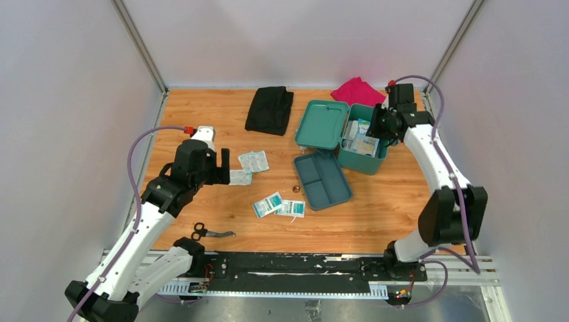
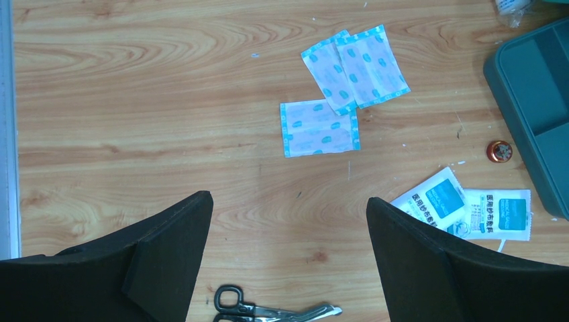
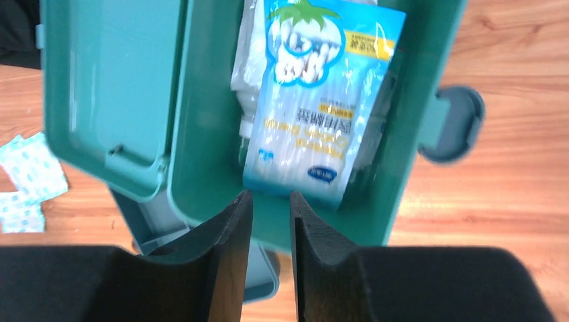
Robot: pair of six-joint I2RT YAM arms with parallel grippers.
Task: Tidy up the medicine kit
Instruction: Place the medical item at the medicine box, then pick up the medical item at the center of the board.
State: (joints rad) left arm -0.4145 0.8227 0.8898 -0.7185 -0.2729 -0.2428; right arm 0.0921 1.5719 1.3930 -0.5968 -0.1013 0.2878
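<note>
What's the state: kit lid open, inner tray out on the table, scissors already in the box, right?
No: the scissors lie on the table near the left arm's base, not in the medicine kit; top external view shows it. Rest holds: lid open, inner tray out.

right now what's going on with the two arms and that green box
The right arm's fingers hover just over the open medicine kit, slightly apart and empty; a bag of cotton swabs lies inside. The left fingers hang wide open near the plasters on the table. The inner tray, gauze packets and scissors lie outside the kit.
</note>
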